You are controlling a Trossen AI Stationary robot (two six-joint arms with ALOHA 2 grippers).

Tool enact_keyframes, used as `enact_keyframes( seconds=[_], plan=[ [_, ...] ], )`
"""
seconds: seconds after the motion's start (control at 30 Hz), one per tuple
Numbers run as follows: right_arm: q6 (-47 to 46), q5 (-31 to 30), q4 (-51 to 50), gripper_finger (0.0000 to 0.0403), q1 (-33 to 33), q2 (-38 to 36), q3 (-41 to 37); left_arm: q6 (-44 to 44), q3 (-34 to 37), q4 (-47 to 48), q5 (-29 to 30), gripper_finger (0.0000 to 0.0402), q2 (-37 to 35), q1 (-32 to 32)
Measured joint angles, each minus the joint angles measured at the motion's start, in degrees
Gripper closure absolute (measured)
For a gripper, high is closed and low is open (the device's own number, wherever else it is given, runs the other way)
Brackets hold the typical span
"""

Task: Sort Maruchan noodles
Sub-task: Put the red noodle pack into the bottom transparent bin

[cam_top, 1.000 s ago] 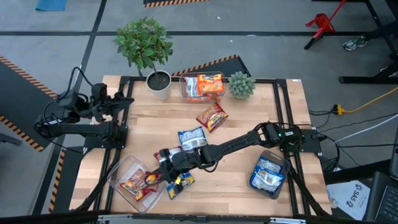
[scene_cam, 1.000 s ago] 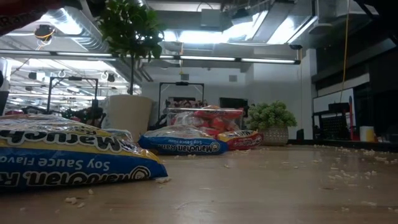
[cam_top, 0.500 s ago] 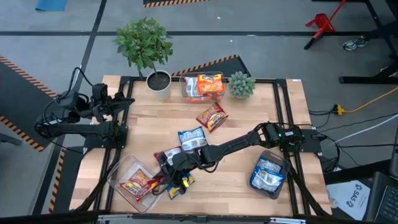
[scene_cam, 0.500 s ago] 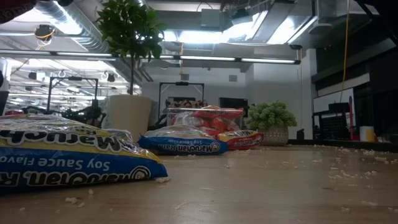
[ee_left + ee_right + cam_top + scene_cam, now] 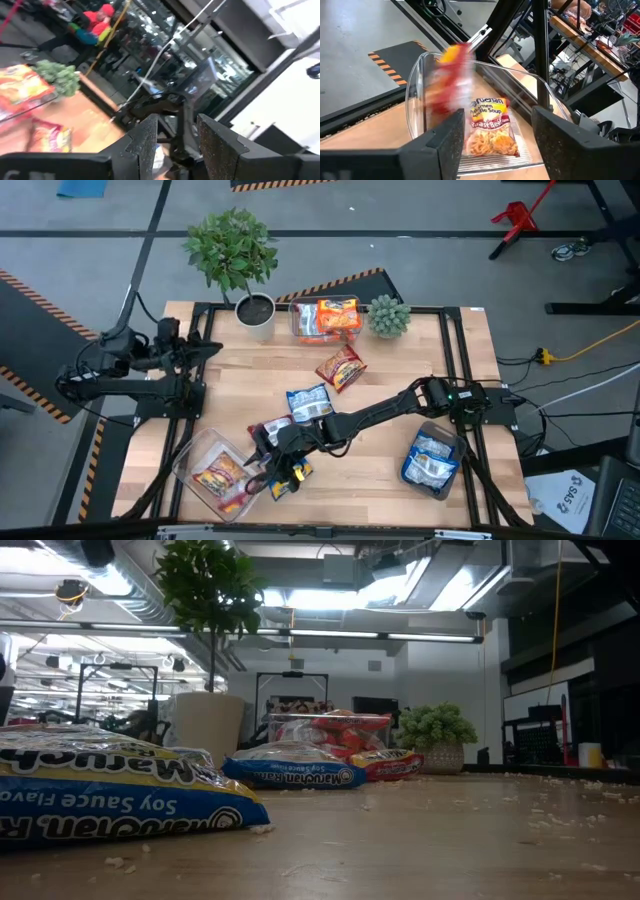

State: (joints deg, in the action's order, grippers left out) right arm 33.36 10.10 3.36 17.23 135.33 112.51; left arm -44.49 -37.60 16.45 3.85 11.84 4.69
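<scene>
My right tool (image 5: 492, 145) stands released over the near-left tub (image 5: 196, 460); the red packet (image 5: 451, 82) drops, light and crinkly, best pinched by an edge.

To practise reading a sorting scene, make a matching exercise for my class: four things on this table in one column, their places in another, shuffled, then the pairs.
Things:
1. red packet
2. blue-and-white packet
3. tub of blue packets
4. small bushy plant

Places:
A. at the table's near right corner
B. at the far edge, right of the tub holding orange packets
C. loose near the table's middle, nearer the far tub
D. loose mid-table, just beyond the right gripper

Pairs: 1-C, 2-D, 3-A, 4-B
</scene>
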Motion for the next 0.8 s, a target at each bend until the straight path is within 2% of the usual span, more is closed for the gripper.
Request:
enact_keyframes(
  seconds=[0.27, 0.5, 0.57, 0.67, 0.73, 0.8],
  plan=[
    [0.0, -3.4, -2.5, 0.0205, 0.0, -3.6, 0.0, -2.2, 0.0, 9.5, 0.1, 0.0267, 0.2, 0.0],
    [-0.1, -4.1, -13.6, 0.0206, 0.1, -10.3, 0.0, -7.2, 0.0, 20.8, -4.8, 0.0267, 0.4, 0.0],
    [-1.2, -8.2, -19.4, 0.0206, 0.2, -12.2, 0.1, -7.8, 0.1, 24.4, -5.9, 0.0267, 1.6, 0.0],
    [-4.8, -20.2, -32.1, 0.0206, -0.1, -14.4, 0.1, -7.3, 0.1, 26.2, -6.3, 0.0267, 3.4, 0.0],
    [-7.3, -26.4, -42.3, 0.0206, -1.1, -15.5, 0.0, -5.9, 0.1, 26.1, -5.3, 0.0267, 4.6, 0.0],
    [-12.1, -29.6, -52.2, 0.0205, -2.5, -16.6, 0.0, -4.7, 0.1, 24.9, -2.7, 0.0267, 6.0, 0.0]
  ],
)
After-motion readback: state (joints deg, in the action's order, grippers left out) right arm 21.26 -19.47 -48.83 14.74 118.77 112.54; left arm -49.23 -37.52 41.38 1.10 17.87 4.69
